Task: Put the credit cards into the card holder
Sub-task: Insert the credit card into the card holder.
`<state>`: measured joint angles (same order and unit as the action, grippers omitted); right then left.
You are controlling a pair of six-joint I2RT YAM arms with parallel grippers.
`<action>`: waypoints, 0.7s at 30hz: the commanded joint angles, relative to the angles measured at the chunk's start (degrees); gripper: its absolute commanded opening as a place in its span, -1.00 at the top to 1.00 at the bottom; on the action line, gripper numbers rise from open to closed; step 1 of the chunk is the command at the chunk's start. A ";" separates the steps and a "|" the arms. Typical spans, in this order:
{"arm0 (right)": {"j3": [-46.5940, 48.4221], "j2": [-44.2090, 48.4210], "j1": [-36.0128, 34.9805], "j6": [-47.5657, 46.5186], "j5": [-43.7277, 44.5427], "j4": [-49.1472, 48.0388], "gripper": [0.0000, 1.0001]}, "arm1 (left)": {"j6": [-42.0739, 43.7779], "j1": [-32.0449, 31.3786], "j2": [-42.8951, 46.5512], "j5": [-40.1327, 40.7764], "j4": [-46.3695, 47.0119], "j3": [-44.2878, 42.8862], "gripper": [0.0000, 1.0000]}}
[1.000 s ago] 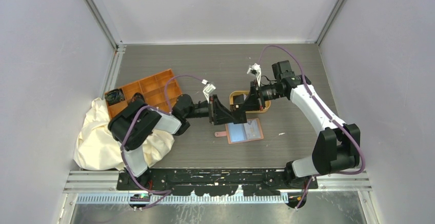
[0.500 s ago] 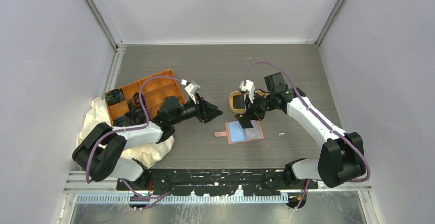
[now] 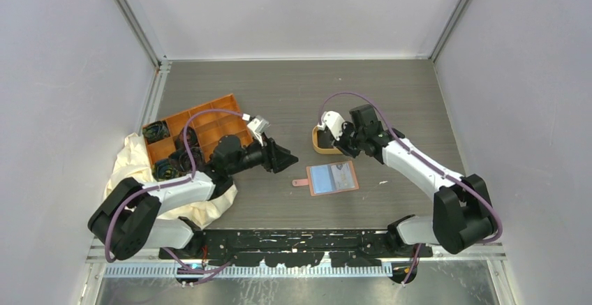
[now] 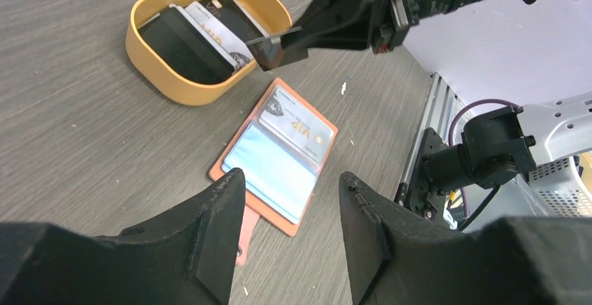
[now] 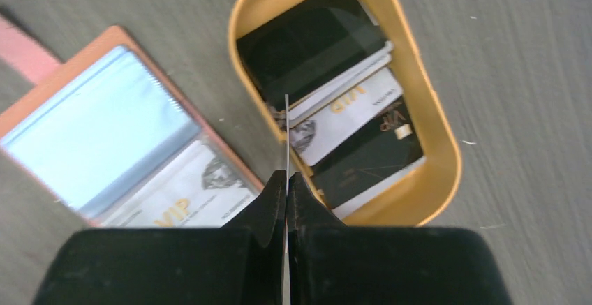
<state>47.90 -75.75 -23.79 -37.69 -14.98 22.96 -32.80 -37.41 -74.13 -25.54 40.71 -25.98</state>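
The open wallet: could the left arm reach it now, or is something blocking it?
Probably yes: the left gripper, jaws apart, faces the wallet with nothing between; the right gripper, pinching a card, hangs near the tray beyond.

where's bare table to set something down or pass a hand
Free: the far strip of table behind the orange tray and oval tray; the near strip between card holder and arm bases. Crowded: left side with cloth, and around the oval tray, where the right gripper holds a credit card.
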 commanded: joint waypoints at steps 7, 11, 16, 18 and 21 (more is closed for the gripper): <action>-1.46 -4.41 -2.74 1.58 22.13 -20.73 0.98 | -4.34 -0.15 3.28 -1.83 6.17 2.00 -0.07; -2.14 -5.39 -2.75 2.19 25.72 -26.09 0.98 | -6.94 -0.15 2.09 -2.86 8.55 2.43 -0.07; 0.97 -2.26 -1.57 9.76 18.39 -16.88 0.98 | -12.71 -1.85 -2.53 -3.20 11.47 1.88 -0.04; 3.32 0.29 1.32 15.27 7.54 -9.69 0.98 | -12.84 -4.66 -4.23 -0.48 10.97 1.57 0.00; 4.81 2.23 8.71 23.70 -13.79 -1.89 0.98 | -10.46 -9.20 -4.46 5.75 6.07 0.65 0.01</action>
<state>47.99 -78.98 -22.28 -26.65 -4.16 12.21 -43.59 -41.89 -78.37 -25.74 47.37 -23.64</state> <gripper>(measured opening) 0.037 0.498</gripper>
